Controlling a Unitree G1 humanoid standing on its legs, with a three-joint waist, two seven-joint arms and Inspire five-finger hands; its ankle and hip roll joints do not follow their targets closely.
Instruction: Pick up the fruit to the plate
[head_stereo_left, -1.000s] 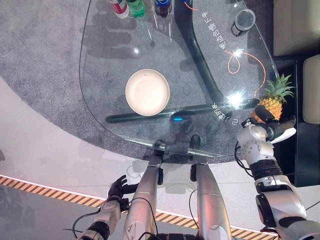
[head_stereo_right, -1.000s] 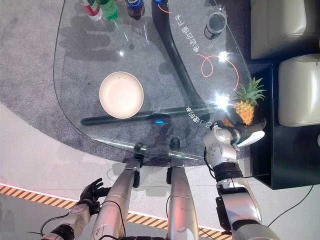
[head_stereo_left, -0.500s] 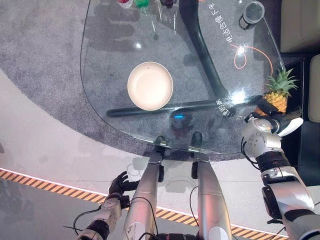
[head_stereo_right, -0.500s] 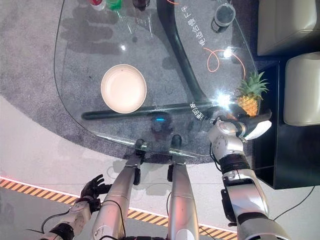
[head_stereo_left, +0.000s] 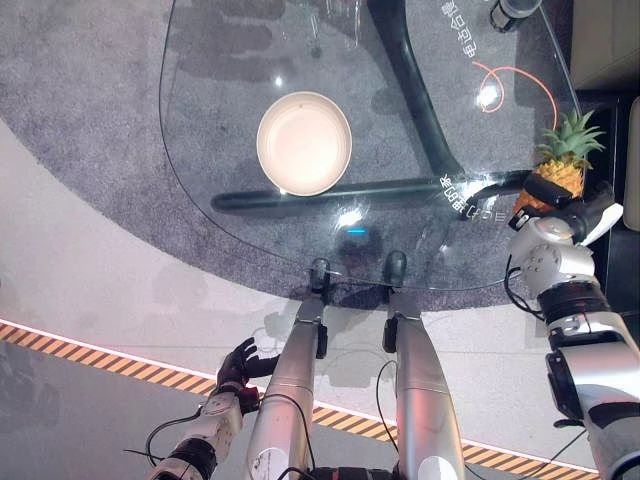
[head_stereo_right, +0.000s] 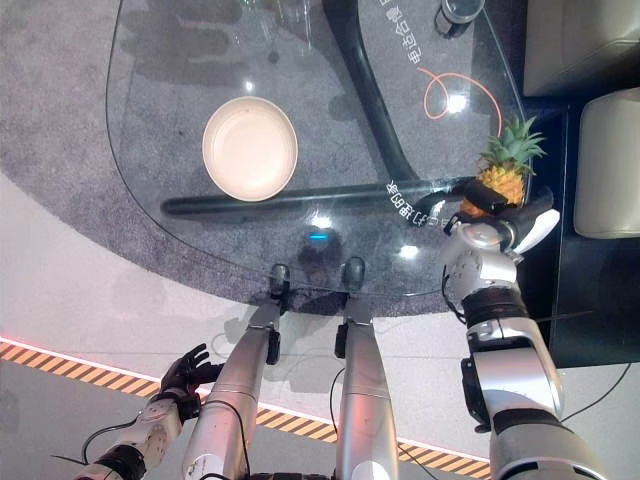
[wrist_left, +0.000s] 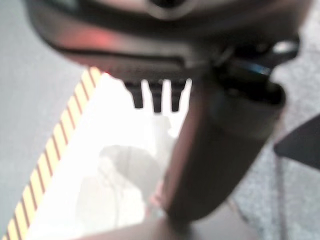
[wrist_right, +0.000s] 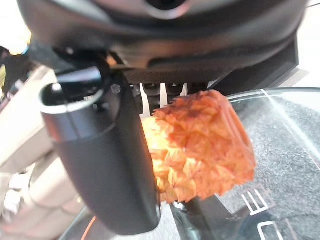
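A small pineapple with a green crown stands at the right edge of the glass table. My right hand is at its base, dark fingers curled across the fruit and the white-covered thumb on the other side. In the right wrist view the orange body of the pineapple lies against the palm beside the thumb. An empty cream plate sits on the glass left of centre, well away from the fruit. My left hand hangs low over the floor, fingers spread and holding nothing.
A dark cup stands at the table's far right corner. Cream seats and a black low stand lie just past the table's right edge. The table's dark frame shows through the glass. Striped tape crosses the floor.
The whole picture has shifted, so the camera moved. The pineapple keeps its place on the table and my right hand stays round it. The left hand has moved sideways.
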